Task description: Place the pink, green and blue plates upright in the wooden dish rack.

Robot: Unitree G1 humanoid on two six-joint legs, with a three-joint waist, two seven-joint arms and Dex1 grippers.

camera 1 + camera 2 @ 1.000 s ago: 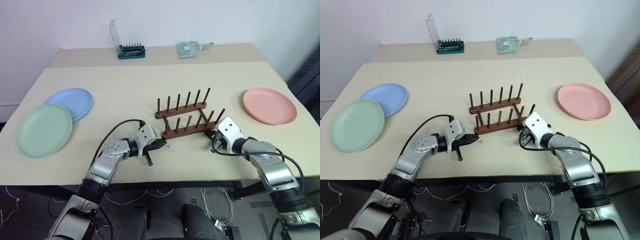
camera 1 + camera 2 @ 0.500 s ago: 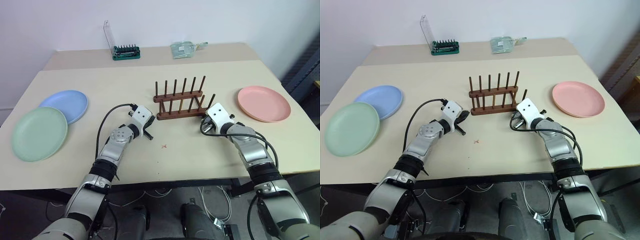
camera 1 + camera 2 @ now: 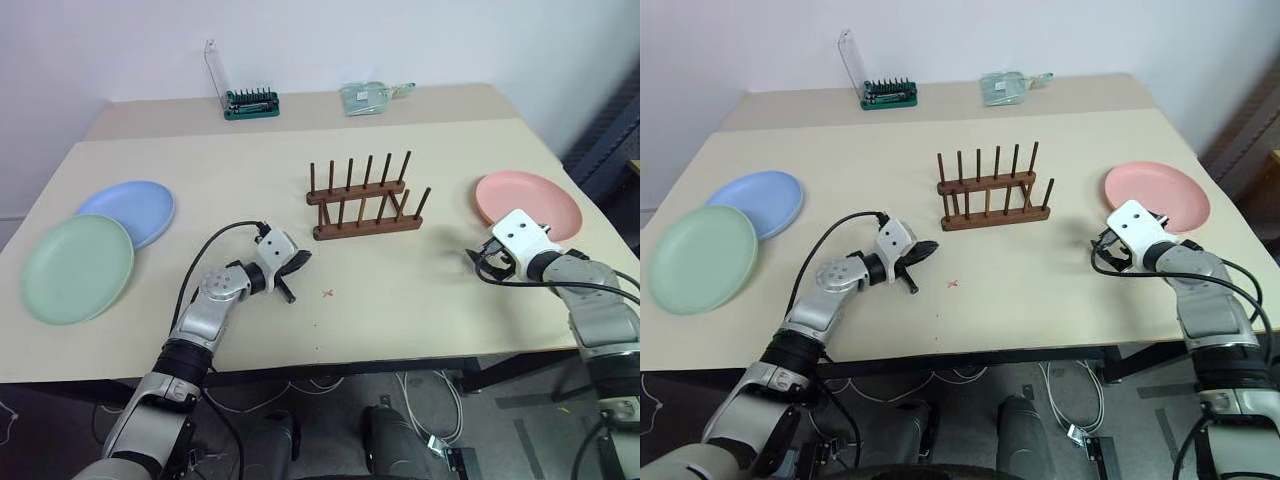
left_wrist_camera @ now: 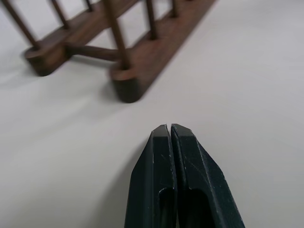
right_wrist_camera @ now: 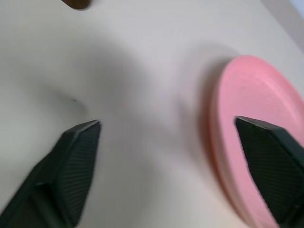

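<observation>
Right gripper [image 5: 175, 166], fingers spread wide, lines up on pink plate [image 3: 528, 205], right of frame. Left gripper [image 4: 170, 129] pinched together, empty, beside centre rack [image 3: 362, 208]. Next move, likely: grasp plate rim.

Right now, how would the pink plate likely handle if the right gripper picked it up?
The pink plate looks rigid and probably light. Lying flat on the table, its shallow rim leaves little edge to grab. Its matte surface probably limits slipping.

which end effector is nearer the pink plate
Right. The right end effector, open, is at the near-left edge of the pink plate. The left end effector, shut, sits just in front of the wooden dish rack, far from it.
</observation>
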